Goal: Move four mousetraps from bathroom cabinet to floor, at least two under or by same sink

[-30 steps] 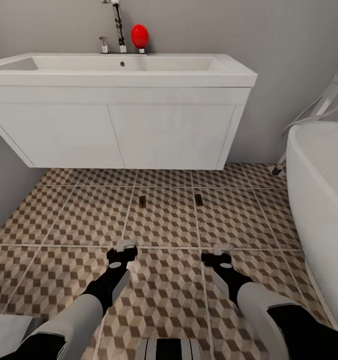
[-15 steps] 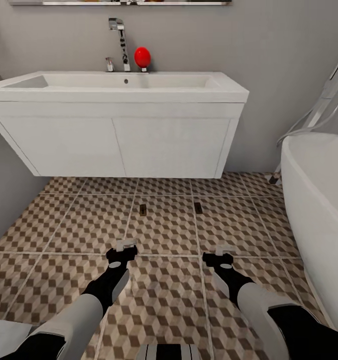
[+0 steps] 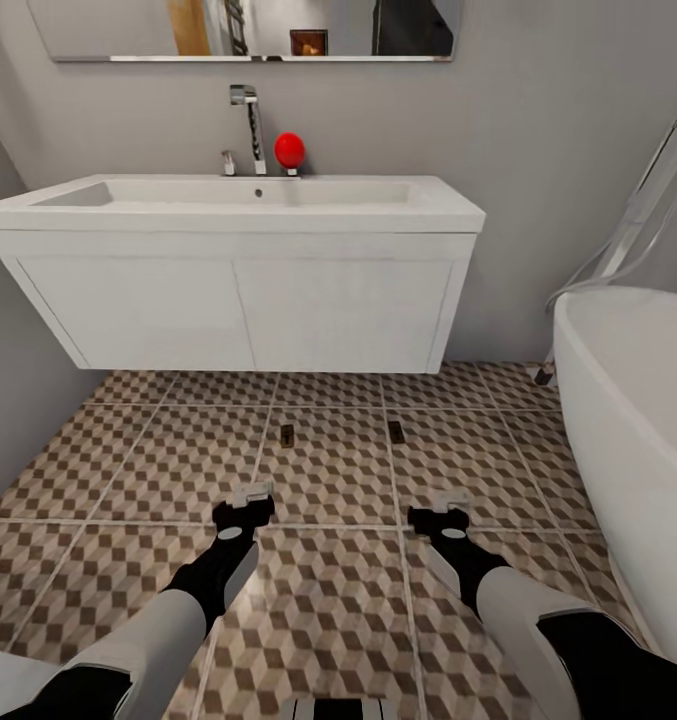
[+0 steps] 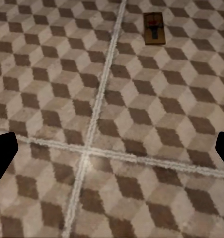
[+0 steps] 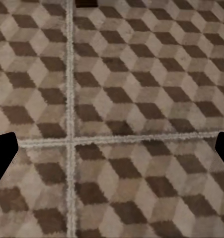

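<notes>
Two mousetraps lie flat on the bathroom floor (image 3: 338, 470) in front of the sink (image 3: 228, 200): one mousetrap (image 3: 287, 434) on the left and another mousetrap (image 3: 396, 431) on the right, both a short way out from the white vanity. The left one also appears as a small brown board with dark metal, the mousetrap (image 4: 154, 28) in the left wrist view. My left gripper (image 3: 248, 495) and right gripper (image 3: 444, 500) hover low over the tiles, nearer to me than the traps, both open and empty. The cabinet is in view.
A white bathtub (image 3: 628, 440) fills the right side. A grey wall (image 3: 8, 420) closes the left. A chrome tap (image 3: 248, 125) and a red round object (image 3: 289, 150) stand on the basin's back edge, under a mirror (image 3: 248, 30).
The head view has tilted up and pulled back: the sink and traps sit lower and smaller, and the mirror has come into view. Both grippers hold their pose.
</notes>
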Robot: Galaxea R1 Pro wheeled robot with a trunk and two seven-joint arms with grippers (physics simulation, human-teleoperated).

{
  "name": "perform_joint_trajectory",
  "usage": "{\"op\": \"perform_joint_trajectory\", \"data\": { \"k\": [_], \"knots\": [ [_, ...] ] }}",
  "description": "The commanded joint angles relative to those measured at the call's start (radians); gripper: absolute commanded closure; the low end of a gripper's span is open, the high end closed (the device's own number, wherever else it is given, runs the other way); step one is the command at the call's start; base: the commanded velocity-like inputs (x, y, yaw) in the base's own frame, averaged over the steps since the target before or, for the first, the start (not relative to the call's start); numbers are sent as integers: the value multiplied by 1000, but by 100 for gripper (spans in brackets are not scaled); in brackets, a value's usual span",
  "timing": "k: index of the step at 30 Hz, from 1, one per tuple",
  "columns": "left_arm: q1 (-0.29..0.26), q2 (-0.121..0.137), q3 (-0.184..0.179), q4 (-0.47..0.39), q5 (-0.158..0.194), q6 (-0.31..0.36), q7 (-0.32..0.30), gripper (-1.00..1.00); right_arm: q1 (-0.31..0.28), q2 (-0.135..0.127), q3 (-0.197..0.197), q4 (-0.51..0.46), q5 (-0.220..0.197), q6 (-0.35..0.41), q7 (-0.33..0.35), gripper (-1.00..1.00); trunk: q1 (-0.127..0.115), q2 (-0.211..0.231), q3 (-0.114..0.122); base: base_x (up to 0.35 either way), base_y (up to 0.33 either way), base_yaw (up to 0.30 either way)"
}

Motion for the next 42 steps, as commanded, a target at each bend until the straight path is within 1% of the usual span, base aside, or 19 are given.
{"op": "perform_joint_trajectory", "data": {
  "k": [1,6,11,20,24,30,42],
  "knots": [
    [-1,1,-8,2,9,-4,7,-100,-1,-1,9,0,0,-1,-4,-100,-1,0,3,0,0,0],
    [-1,0,-8,4,11,-4,9,-100,-1,-1,8,-5,32,28,-5,-100,-3,1,23,0,0,0],
    [-1,-4,-8,6,17,-3,10,-100,-1,2,6,-5,44,57,-6,-100,-5,2,42,0,0,0],
    [-1,-5,-8,14,48,-3,12,-100,0,7,5,0,44,60,-9,-100,-9,4,77,0,0,0],
    [-1,-5,-8,44,64,-3,10,-100,0,5,5,2,43,59,-11,-100,-11,5,92,0,0,0],
    [-1,-3,-8,84,70,-4,9,-100,0,3,5,3,44,57,-12,-100,-14,7,115,0,0,0],
    [-1,-2,-8,118,75,-4,10,-100,2,4,5,5,44,60,-12,-100,-19,10,162,0,0,0]
  ]
}}
